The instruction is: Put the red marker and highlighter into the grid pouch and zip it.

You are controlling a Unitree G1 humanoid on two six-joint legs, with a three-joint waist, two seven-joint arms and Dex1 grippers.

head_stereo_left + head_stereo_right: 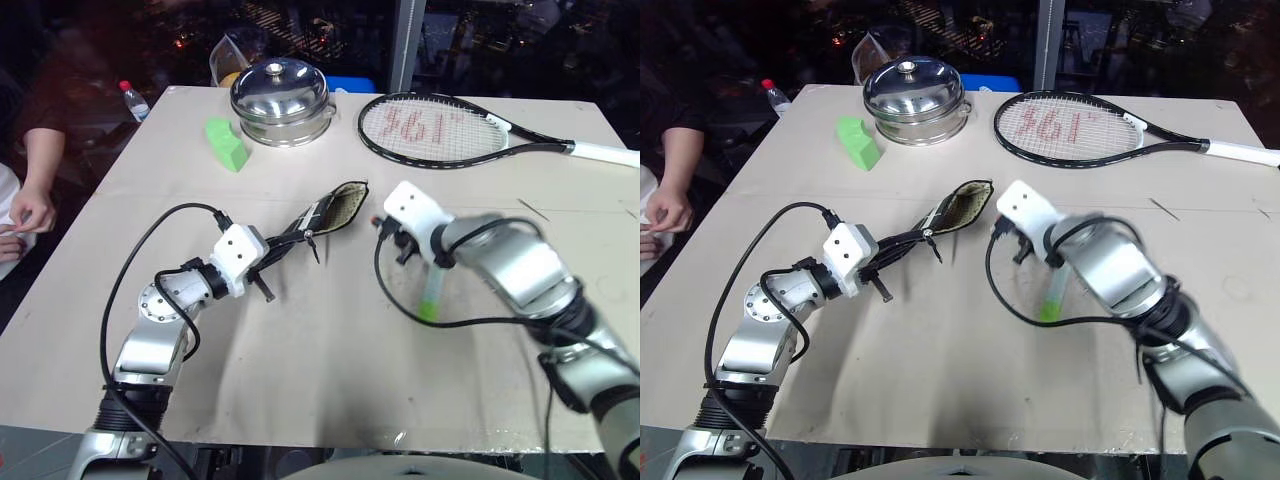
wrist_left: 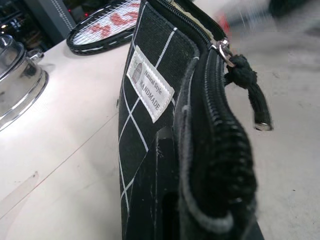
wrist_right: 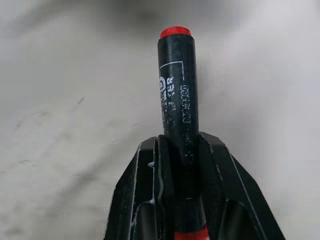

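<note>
The red marker (image 3: 178, 100) sits pinched in the right gripper (image 3: 179, 150), just right of the grid pouch (image 1: 325, 212) near the middle of the table (image 1: 300, 370).

The left gripper (image 1: 262, 262) is clamped on the pouch's near end and holds it up off the table, its open mouth with tan lining facing right. The highlighter (image 1: 432, 295) lies on the table under the right arm. At the far side stand a green block (image 1: 227, 144), a steel pot (image 1: 281, 100) and a racket (image 1: 440, 128).
</note>
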